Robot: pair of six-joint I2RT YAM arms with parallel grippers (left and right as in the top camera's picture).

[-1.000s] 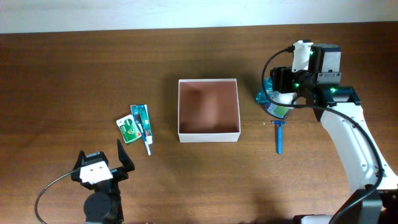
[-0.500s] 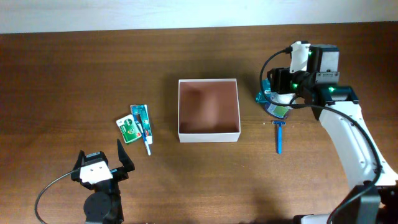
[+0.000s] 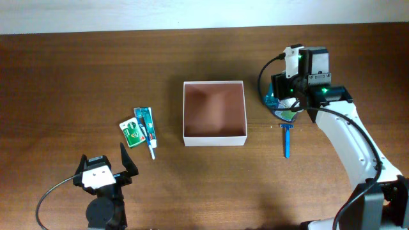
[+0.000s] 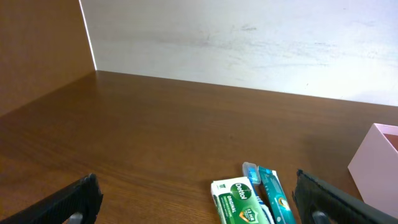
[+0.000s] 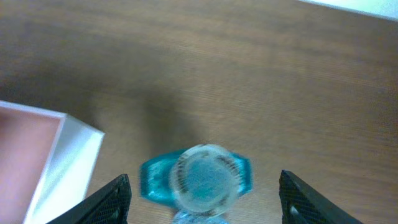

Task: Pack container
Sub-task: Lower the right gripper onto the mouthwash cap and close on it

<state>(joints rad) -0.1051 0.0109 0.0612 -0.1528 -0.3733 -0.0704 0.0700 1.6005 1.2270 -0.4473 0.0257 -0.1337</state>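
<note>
Now | square cardboard container (image 3: 215,140) | wood-grain table (image 3: 83,70) | round-capped teal bottle (image 5: 199,177)

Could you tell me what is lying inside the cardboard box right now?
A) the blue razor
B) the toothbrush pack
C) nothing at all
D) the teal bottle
C: in the overhead view the container shows only its bare pinkish floor. The blue razor and teal bottle sit on the table to its right, and the toothbrush pack to its left.
</note>
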